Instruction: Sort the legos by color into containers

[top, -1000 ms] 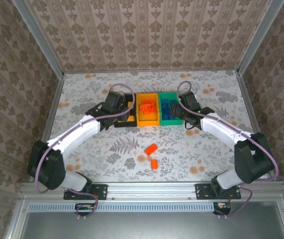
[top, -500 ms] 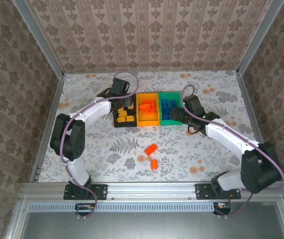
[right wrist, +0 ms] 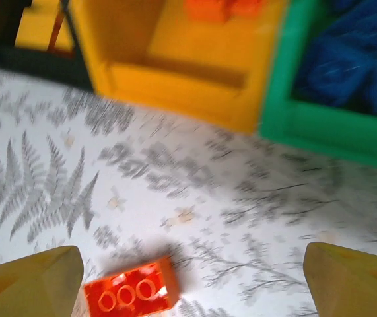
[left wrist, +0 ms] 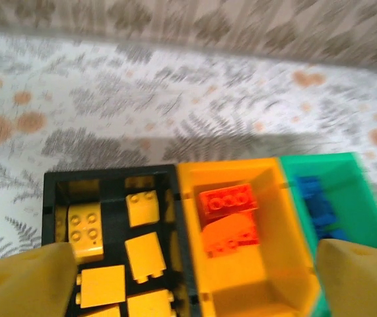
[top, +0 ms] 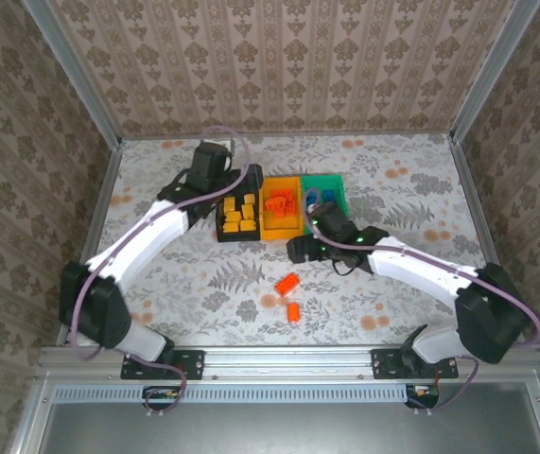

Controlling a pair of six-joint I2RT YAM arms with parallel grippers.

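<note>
The containers stand in a joined row: black bin (top: 235, 232) (left wrist: 109, 181) with several yellow legos (left wrist: 142, 254), yellow-orange bin (top: 280, 228) (left wrist: 188, 218) (right wrist: 175, 82) with red-orange legos (left wrist: 231, 218), green bin (top: 331, 183) (left wrist: 363, 198) (right wrist: 320, 129) with blue legos (right wrist: 346, 66). Two red-orange legos lie loose on the table, one (top: 287, 282) (right wrist: 132, 294) nearer the bins and one (top: 293, 311) closer to me. My left gripper (top: 249, 182) (left wrist: 195, 290) hovers open and empty over the black and yellow-orange bins. My right gripper (top: 296, 250) (right wrist: 191, 284) hangs open above the table in front of the bins, the nearer loose lego by its left finger.
The table (top: 392, 284) has a floral and fern print and is bounded by patterned walls (top: 279, 66) on three sides and a metal rail (top: 279, 357) at the near edge. Open table lies left and right of the bins.
My left gripper has opened wide above the bins. My right gripper has swung away from the green bin, down and left over the table towards the loose red-orange legos, opening a little more.
</note>
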